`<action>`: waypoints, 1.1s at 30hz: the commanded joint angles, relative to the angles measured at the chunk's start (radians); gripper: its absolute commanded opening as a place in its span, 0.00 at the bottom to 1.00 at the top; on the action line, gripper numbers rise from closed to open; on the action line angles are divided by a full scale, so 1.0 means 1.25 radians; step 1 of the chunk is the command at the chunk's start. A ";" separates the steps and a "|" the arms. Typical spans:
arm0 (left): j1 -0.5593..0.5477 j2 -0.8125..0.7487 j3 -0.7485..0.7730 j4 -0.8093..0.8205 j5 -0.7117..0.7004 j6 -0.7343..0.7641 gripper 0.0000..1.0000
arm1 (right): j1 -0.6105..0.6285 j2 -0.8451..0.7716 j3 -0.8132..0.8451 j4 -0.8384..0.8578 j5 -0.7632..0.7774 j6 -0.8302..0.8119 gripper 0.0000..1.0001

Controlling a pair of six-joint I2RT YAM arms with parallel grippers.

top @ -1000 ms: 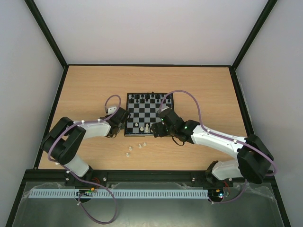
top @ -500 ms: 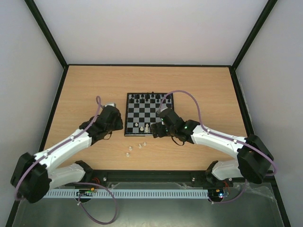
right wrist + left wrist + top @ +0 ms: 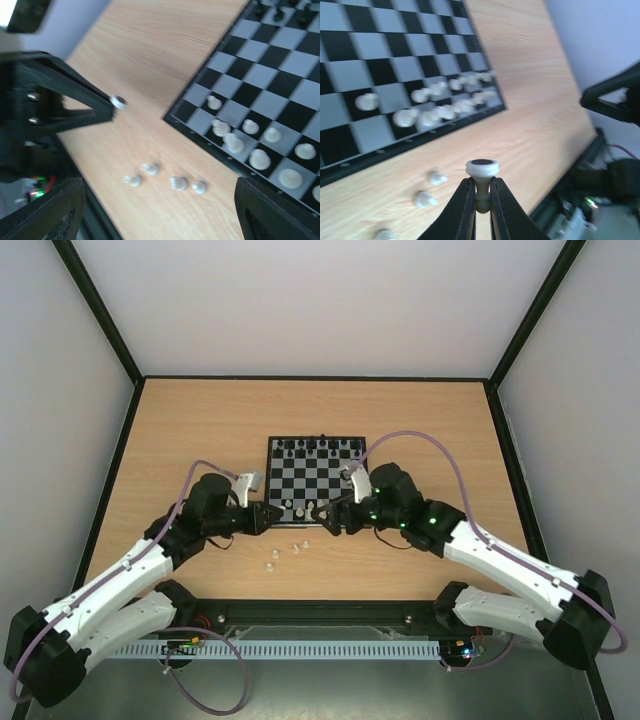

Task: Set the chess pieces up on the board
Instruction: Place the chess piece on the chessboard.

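- Midway across the tabletop lies the board, flat, with its edges square to the arms.
- It carries two groups. The black pieces stand in two rows along its 12 o'clock edge.
- White chess pieces stand toward its 6 o'clock edge. The right wrist view shows several of them in two uneven rows near the 7 o'clock corner.
- In the top view the right arm covers part of that edge, so the full count cannot be told.
- Four loose white pieces lie on the tabletop rather than on the board. They form a short string just past the 6 o'clock edge, trailing toward 7 o'clock and apart from the rim.
- The left hand sits at the board's 7 o'clock corner, its fingers pressed onto one white chessman.
- The grip is on the chessman's narrow body. Its wide round end, dark in the centre, sticks out past the fingertips.
- That chessman is in the air, over the board's 7 o'clock corner.
- The right hand is at the board's 6 o'clock edge and points toward 9 o'clock, at the left hand.
- Its fingers are spread wide with nothing between them.
- The two hands face each other with a gap between. The loose white pieces lie at 6 o'clock of that gap.
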 commanded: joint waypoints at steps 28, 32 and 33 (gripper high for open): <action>-0.095 -0.230 -0.042 -0.015 0.107 0.044 0.05 | -0.133 0.200 0.072 0.175 -0.741 0.438 0.61; -0.098 -0.228 -0.042 -0.016 0.106 0.043 0.05 | -0.133 0.233 0.098 0.121 -0.744 0.400 0.58; -0.098 -0.227 -0.042 -0.015 0.106 0.044 0.05 | -0.132 0.241 0.099 0.118 -0.746 0.397 0.58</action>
